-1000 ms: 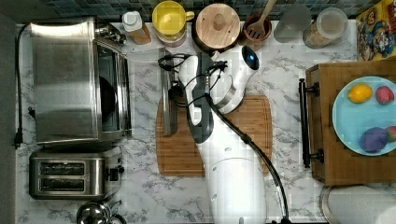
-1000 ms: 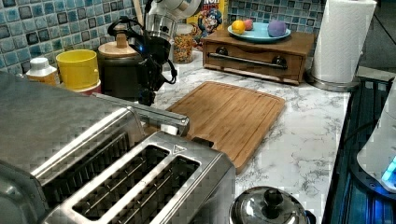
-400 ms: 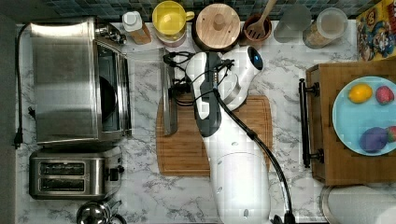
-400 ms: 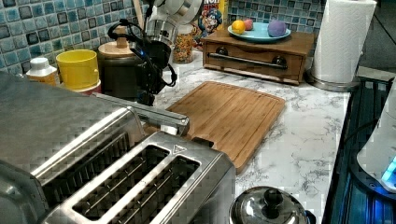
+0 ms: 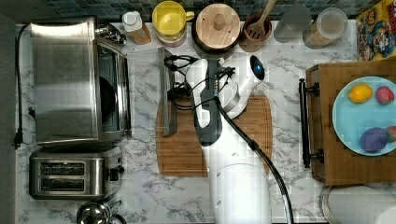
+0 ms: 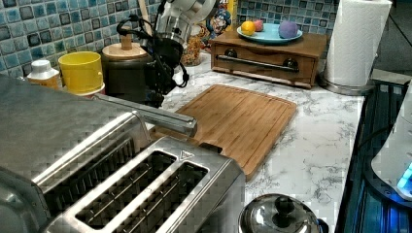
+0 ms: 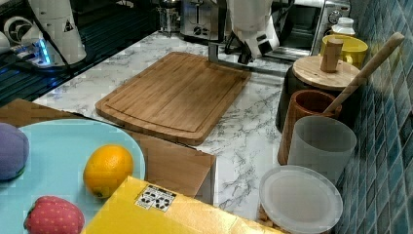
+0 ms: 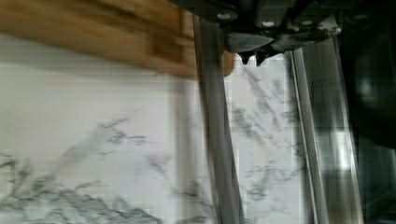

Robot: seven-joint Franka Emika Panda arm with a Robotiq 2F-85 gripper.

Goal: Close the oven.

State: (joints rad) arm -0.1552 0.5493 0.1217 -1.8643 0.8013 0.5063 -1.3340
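1. A big, boxy, shiny steel oven (image 5: 65, 79) with a glass door is seen on the white marble worktop (image 5: 289, 154), at the top view's left.
2. The oven door is seen open, folded down flat, and the dark inside is shown.
3. The door's long steel bar handle (image 5: 166, 93) is held out over the edge of a brown wooden cutting board (image 5: 187, 154).
4. The white robot arm (image 5: 233, 186) is stretched across the board toward the handle.
5. The jaws are placed right by the bar handle, on the side away from the oven. It cannot be told whether they are apart or together.
6. In the left view, the black end of the arm is seen just behind the bar handle (image 6: 150, 114).
7. A small steel toaster (image 5: 70, 175) with two slots is seen just beside the oven.
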